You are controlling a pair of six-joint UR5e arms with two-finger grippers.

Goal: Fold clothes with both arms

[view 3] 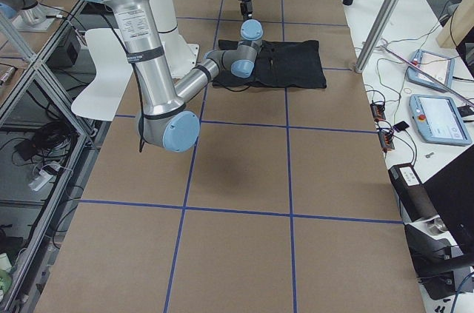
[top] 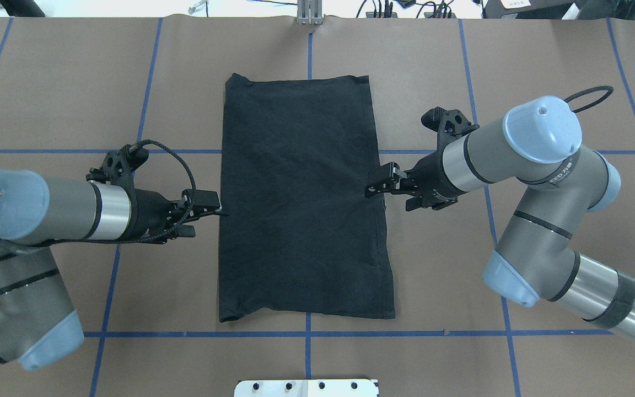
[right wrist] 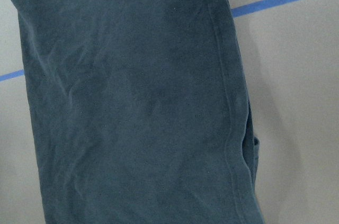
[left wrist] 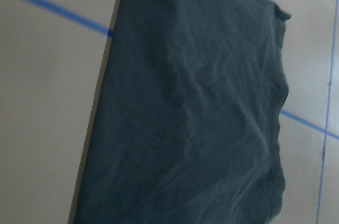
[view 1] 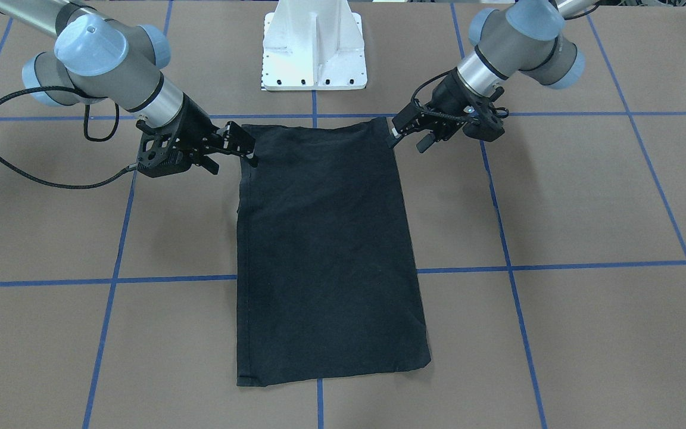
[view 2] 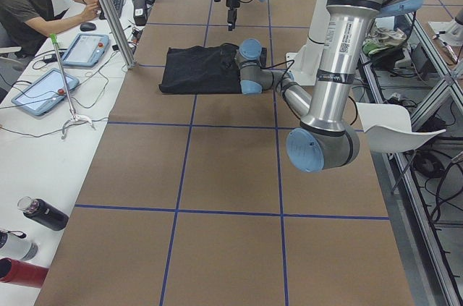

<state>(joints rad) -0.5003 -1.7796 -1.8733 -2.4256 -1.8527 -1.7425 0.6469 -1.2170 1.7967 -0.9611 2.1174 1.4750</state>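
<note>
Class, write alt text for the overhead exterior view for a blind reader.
A black cotton T-shirt, folded into a long rectangle, lies flat on a brown table with blue grid lines. The black left gripper meets its left edge, the black right gripper its right edge.

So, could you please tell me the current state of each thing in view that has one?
T-shirt: folded into a long rectangle, flat on the table, plain black side up.
Left gripper: fingers open, by the shirt's left edge, holding nothing.
Right gripper: fingers open, by the shirt's right edge, holding nothing.
</note>
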